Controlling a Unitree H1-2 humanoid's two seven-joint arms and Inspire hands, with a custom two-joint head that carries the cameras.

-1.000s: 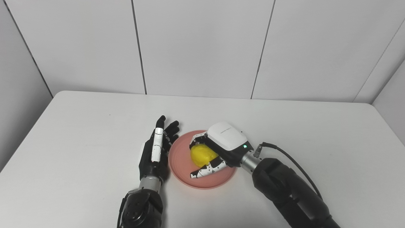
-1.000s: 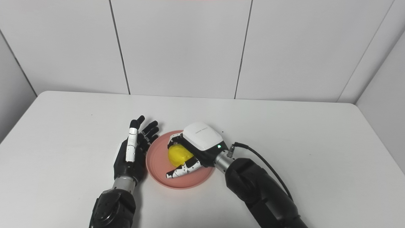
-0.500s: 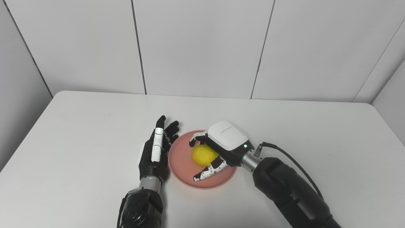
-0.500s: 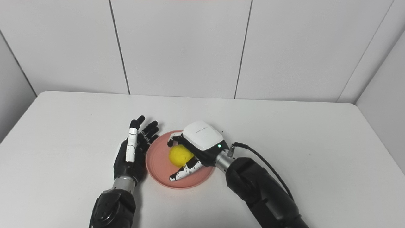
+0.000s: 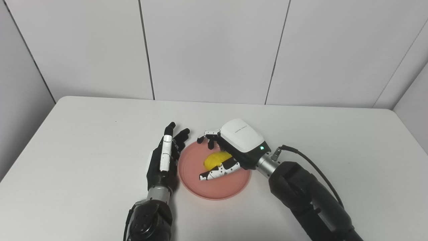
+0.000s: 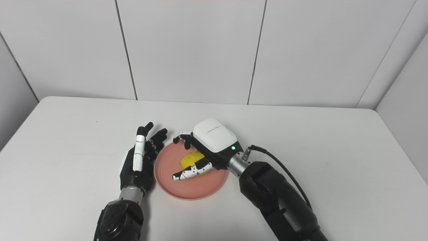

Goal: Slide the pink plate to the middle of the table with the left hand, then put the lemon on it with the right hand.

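The right hand (image 5: 230, 149) hangs over the one pink plate (image 5: 214, 172), fingers spread apart but thumb still across the single lemon (image 5: 217, 159), which lies on the plate near the table's (image 5: 83, 134) middle. A second ago those fingers were curled around the lemon; they have since opened and risen. The left hand (image 5: 165, 160) stays flat and open, touching the plate's left rim.

right hand (image 5: 230, 149) covers the lemon's (image 5: 214, 159) near side. both forearms cut off at btm edge. pink plate (image 5: 194, 182) partly hidden.
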